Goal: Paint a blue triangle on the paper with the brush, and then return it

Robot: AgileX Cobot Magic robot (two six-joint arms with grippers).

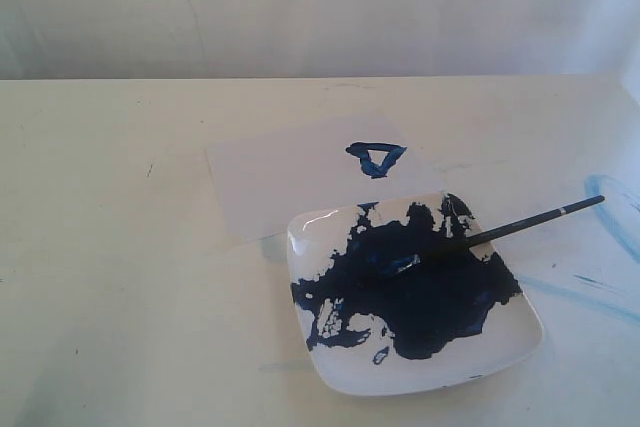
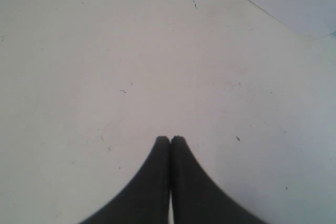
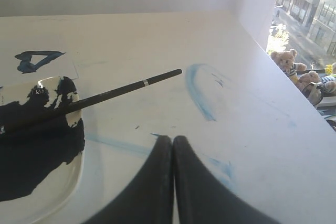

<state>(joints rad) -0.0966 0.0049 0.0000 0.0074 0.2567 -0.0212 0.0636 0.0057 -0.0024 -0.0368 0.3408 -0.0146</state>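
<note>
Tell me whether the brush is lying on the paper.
No, the brush rests on the white plate, tip in the dark-blue paint, handle jutting past the rim, clear of the paper.

On the table (image 1: 120,277): paper (image 1: 290,182) lies flat at centre, toward the back. The triangle (image 1: 376,158) sits on the paper's right part, point toward the front. The plate (image 1: 420,375) is in front of the paper and somewhat right, its back edge meeting the paper's front edge. There is paint (image 1: 430,297) pooled in the plate. The brush (image 1: 520,226) has its tip end in the paint, its handle crossing the plate's back-right rim and reaching out rightward over the table. There are smears (image 1: 580,295) on the table right of the plate.
</note>
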